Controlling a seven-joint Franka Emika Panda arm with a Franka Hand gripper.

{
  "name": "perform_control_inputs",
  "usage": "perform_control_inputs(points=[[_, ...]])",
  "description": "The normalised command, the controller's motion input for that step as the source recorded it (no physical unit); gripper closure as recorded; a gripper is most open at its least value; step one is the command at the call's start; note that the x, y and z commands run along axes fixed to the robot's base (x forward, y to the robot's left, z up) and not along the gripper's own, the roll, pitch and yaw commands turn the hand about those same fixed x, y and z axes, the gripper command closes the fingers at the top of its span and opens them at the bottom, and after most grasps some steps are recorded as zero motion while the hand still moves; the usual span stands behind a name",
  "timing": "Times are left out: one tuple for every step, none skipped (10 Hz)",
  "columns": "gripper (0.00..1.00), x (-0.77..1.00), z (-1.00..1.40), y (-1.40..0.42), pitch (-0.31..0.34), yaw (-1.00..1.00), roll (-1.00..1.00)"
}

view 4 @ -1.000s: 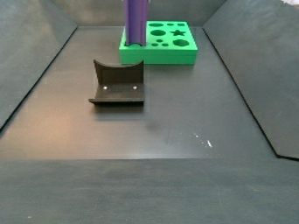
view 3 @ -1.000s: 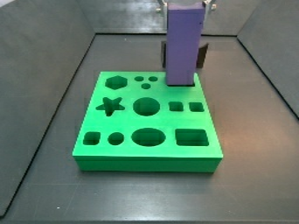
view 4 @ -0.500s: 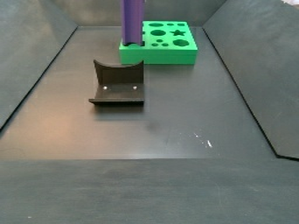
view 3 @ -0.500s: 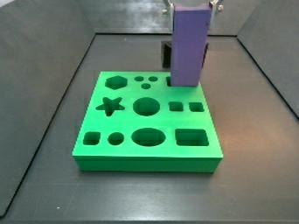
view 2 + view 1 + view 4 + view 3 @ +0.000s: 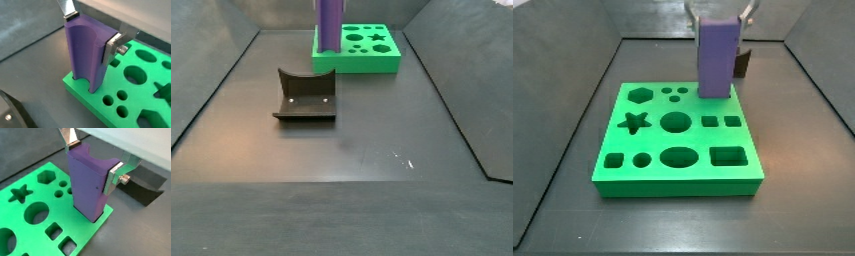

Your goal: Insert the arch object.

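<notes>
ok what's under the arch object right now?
The arch object, held upright in the gripper, has its lower end at a corner of the green board. Whether a cutout lies beneath is hidden by the block itself.

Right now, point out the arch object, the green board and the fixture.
arch object (image 5: pixel 716 58), side view, its flat front face.
green board (image 5: pixel 653 142), side view, bare top surface.
fixture (image 5: pixel 305 97), side view, its curved upright wall.

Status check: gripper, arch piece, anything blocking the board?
Gripper shut on arch object, above green board. Arch upright at board's far corner. Fixture well clear; nothing in the way.
</notes>
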Motion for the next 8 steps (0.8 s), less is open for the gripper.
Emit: perform_control_inputs(points=[[1.0,0.04,-0.45,0.0,0.0,0.0,0.0],[1.0,0.29,-0.46,0.0,0.0,0.0,0.0],[1.0,0.42,-0.41,0.06,0.076,0.0,0.0],[1.0,0.22,-0.3,0.12,0.059,-0.07,0.0],[1.0,0.13,-0.26,0.09,0.029,-0.13,0.0],[1.0,0.07,-0.21,0.03,0.0,-0.09,0.0],[1.0,0.0,-0.01,0.0,0.0,0.0,-0.03],[1.0,0.0,0.0,0.0,0.0,0.0,0.0]])
